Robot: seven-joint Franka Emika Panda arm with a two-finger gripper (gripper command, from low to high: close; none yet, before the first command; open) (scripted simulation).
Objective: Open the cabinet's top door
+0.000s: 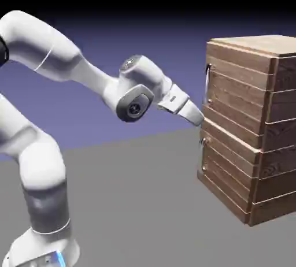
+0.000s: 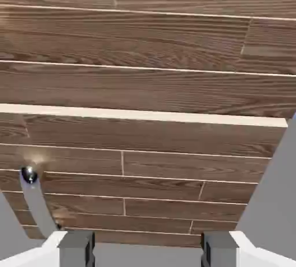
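Note:
The brown plank cabinet (image 1: pixel 248 127) stands at the exterior view's right. Its top door (image 1: pixel 234 95) carries a thin vertical metal bar handle (image 1: pixel 207 84) at its far left edge. My gripper (image 1: pixel 199 118) points down at the door's bottom, close to the seam above the lower panel (image 1: pixel 228 170) and below the handle. In the hand view the top door's planks (image 2: pixel 144 46) fill the upper half, and a pale ledge marks the jutting lower panel (image 2: pixel 150 167). My gripper (image 2: pixel 147 251) is open, and nothing lies between its fingertips (image 2: pixel 75 248).
A short metal bar handle (image 2: pixel 36 202) with a shiny end shows at the hand view's lower left on the nearer panel. The grey table (image 1: pixel 144 202) spreads in front of the cabinet. My white arm (image 1: pixel 63 63) arches in from the left.

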